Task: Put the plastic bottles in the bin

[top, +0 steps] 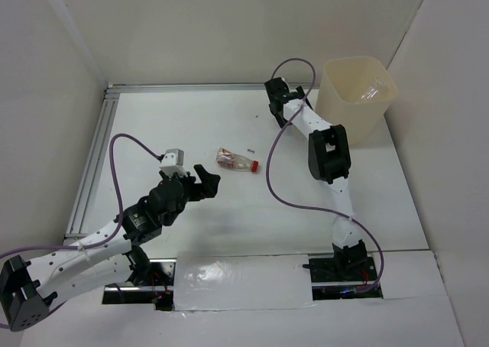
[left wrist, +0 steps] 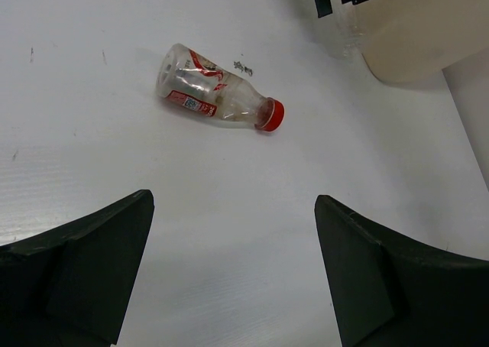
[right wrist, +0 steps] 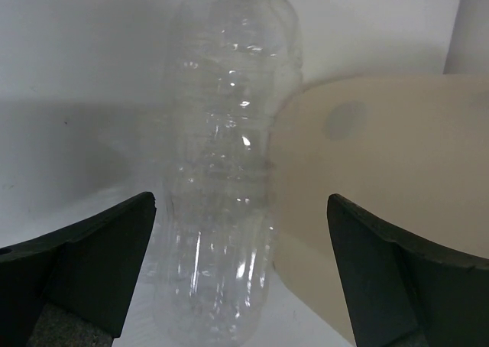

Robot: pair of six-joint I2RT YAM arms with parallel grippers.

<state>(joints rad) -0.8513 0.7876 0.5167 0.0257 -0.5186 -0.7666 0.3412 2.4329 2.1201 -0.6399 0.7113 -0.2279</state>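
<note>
Jaws are gaping: left gripper point(left wrist: 233, 202) near a red-capped clear plastic bottle point(left wrist: 218, 98), right gripper point(right wrist: 241, 202) facing a crinkled clear bottle point(right wrist: 225, 156) beside a cream bin point(right wrist: 382, 171).

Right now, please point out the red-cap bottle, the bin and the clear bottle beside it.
red-cap bottle point(left wrist: 214, 95): left wrist view, on the middle of its body.
bin point(top: 368, 121): top external view, on its near wall.
clear bottle point(right wrist: 229, 171): right wrist view, on its ribbed middle.

Left claw point(top: 205, 183) spread wide (right claw point(top: 280, 95) likewise, reaching far).
</note>
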